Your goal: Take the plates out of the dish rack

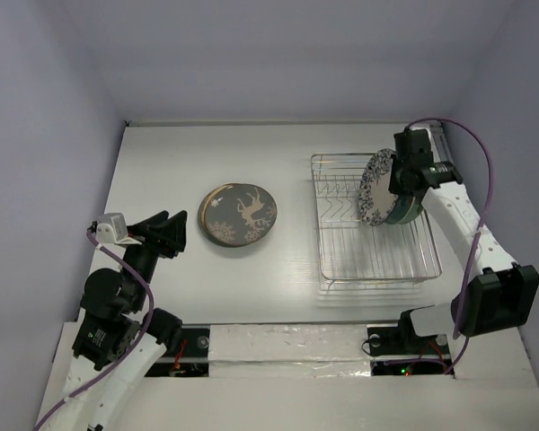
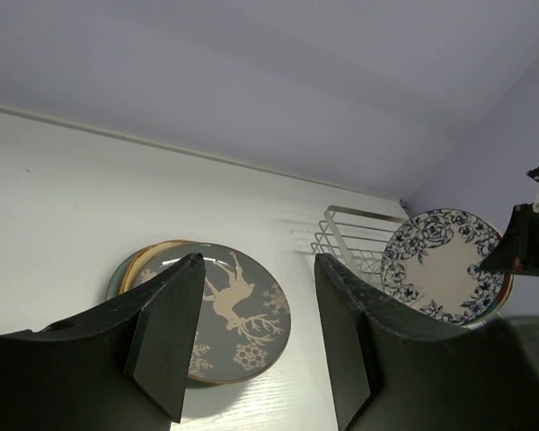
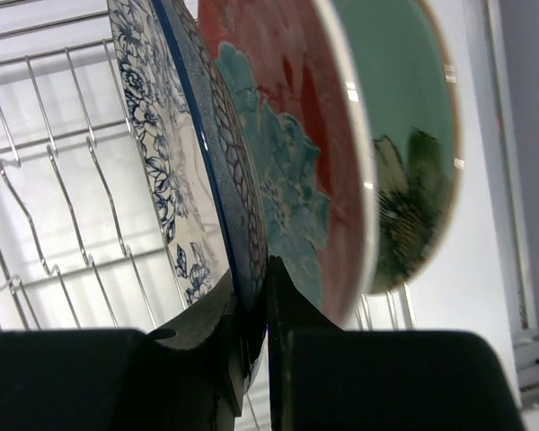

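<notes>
On the white table [image 1: 162,162], the rectangular silver wire dish rack [image 1: 377,260] held three round plates on edge: a blue-and-white floral plate [image 3: 162,162], a red plate [image 3: 278,99] and a pale green plate [image 3: 395,108]. Well apart to its left lay a flat stack topped by a grey deer plate [image 1: 238,215]. The right gripper [image 3: 251,296] pinched the blue-and-white floral plate's rim; the left gripper [image 2: 259,269] gaped wide, empty.
</notes>
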